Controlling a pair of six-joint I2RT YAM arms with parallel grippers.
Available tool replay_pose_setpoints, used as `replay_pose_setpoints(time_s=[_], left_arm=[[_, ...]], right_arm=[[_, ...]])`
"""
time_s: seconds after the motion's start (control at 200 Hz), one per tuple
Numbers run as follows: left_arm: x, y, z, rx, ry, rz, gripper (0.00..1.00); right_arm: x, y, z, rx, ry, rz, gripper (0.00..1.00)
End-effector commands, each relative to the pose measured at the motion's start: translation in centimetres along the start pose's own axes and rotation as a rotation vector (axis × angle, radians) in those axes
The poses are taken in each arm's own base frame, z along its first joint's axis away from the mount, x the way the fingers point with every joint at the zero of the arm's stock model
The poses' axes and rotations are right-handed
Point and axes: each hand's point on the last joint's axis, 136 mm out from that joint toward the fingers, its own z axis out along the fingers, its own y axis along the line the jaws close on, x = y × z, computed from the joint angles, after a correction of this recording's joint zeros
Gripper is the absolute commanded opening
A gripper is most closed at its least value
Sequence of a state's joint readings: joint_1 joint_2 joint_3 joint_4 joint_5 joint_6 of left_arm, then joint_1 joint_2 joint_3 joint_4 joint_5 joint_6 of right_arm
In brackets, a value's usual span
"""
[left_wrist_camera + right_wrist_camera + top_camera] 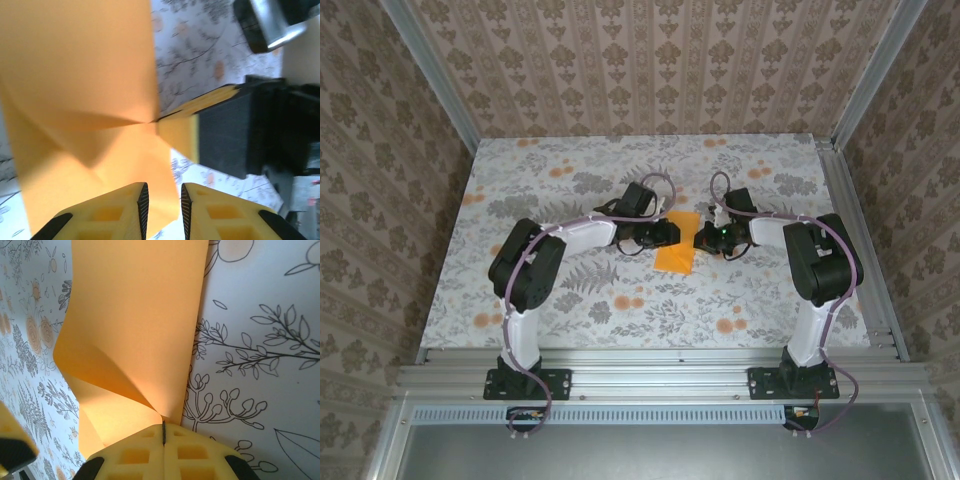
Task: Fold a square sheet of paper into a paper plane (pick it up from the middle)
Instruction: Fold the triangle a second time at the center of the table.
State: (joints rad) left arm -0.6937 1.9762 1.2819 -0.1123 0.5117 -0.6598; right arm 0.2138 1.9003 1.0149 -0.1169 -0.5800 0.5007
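Overhead, the square sheet of paper (677, 256) is too small for me to read its creases. The left gripper (667, 236) and right gripper (701, 240) beside it are too small to judge.

From the left wrist, the sheet runs off the top and left edges. The left gripper's body is cut by the bottom edge. I cannot tell whether the sheet's corner lies between its parted pads or beneath them. The dark hardware (270, 25) at upper right is blurred.

From the right wrist, the sheet passes off the top edge. Its pinched edge is buried in the right gripper's closed seam.
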Motion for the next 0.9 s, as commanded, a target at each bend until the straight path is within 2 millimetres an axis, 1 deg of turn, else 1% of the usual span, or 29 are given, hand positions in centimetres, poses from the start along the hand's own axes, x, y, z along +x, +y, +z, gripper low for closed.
replay_pose_setpoints(time_s=[0.0,0.12,0.27,0.49,0.635,0.895], left_arm=[[0.9,1.6,0.3,-0.061,0.027,0.027,0.27],[1.3,1.7,1.1,-0.064,0.049,0.048,0.27],[2.2,2.6,1.7,-0.101,0.085,0.078,0.26],[3.0,3.3,1.7,-0.128,0.106,0.104,0.26],[3.6,3.7,1.8,-0.139,0.126,0.123,0.26],[4.2,4.0,1.9,-0.137,0.153,0.15,0.25]], right_arm=[[0.0,-0.4,0.3,0.021,0.016,0.001,0.01],[-0.1,0.0,0.1,0.02,0.011,-0.007,0.01],[-0.3,0.5,-0.2,0.021,0.005,-0.03,0.01],[-0.2,0.5,0.0,0.041,0.019,-0.052,0.01],[-0.5,0.7,0.1,0.045,0.019,-0.068,0.01],[-0.7,0.8,0.5,0.056,0.03,-0.086,0.01]])
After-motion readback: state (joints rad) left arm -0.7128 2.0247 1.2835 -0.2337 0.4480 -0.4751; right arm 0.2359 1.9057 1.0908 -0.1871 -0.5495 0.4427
